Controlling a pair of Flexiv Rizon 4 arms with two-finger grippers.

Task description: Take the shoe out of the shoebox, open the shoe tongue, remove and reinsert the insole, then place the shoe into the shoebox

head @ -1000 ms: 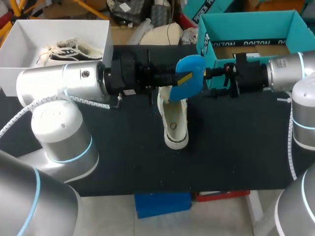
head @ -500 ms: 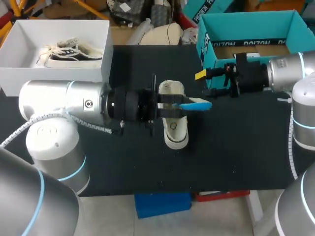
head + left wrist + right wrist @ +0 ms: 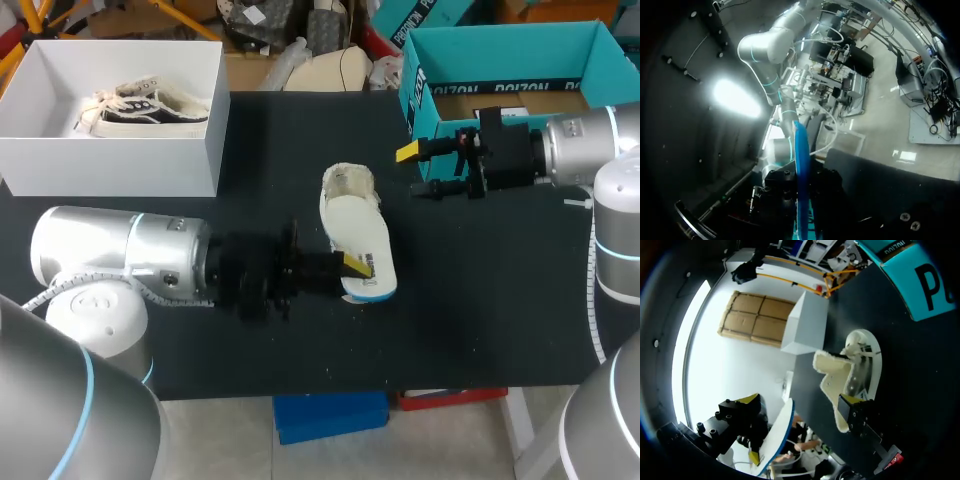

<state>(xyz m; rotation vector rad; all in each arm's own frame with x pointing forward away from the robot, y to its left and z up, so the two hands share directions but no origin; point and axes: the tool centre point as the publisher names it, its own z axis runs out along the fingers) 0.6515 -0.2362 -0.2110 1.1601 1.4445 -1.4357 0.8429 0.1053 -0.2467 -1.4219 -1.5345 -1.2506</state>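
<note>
left gripper (image 3: 356, 267) clamped on insole (image 3: 364, 238), insole lying over shoe (image 3: 347, 184) at table (image 3: 480, 300) centre, right gripper (image 3: 418, 170) fingers wide apart, empty, beside teal shoebox (image 3: 520, 45) at far right corner

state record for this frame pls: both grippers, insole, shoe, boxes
left gripper: fingers shut on insole
insole: white face up, blue rim, held over the shoe's near end; does not look seated
shoe: on the black table, tongue open
right gripper: fingers open, empty, beside the teal shoebox
white box: holds another shoe
</note>
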